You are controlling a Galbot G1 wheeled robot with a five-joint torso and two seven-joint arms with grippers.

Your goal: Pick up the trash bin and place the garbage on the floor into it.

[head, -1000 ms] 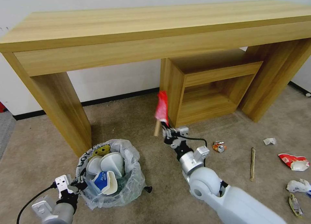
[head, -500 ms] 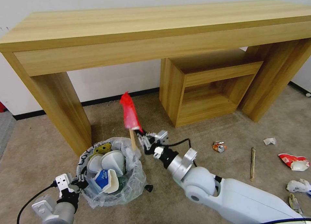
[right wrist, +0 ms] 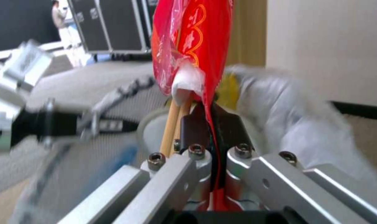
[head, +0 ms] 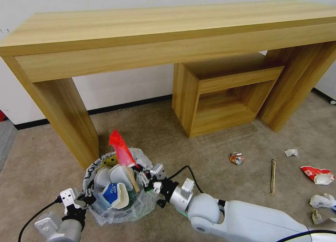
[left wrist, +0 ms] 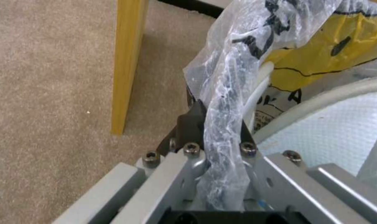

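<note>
The trash bin (head: 141,200), lined with a crinkly bag, stands on the beige floor (head: 182,147) and holds white slippers (head: 120,174), a blue-white carton (head: 111,193) and a yellow wrapper (head: 110,161). My left gripper (head: 83,200) is shut on its rim; the left wrist view shows the bag (left wrist: 238,62) pinched in that gripper (left wrist: 220,124). My right gripper (head: 140,172) hangs over the bin's near right rim, shut on a red wrapper (head: 120,149) with a wooden stick (head: 132,179). The right wrist view shows the wrapper (right wrist: 192,40) clamped in the gripper (right wrist: 207,123).
More garbage lies to the right: a crushed can (head: 237,158), a wooden stick (head: 272,177), crumpled paper (head: 291,152), a red wrapper (head: 316,174) and white scraps (head: 322,200). A wooden table leg (head: 66,119) stands just behind the bin, and a low cabinet (head: 224,95) sits under the table.
My right gripper has swung left and down with the red wrapper, from in front of the cabinet to over the bin. The left gripper and the bin have stayed put.
</note>
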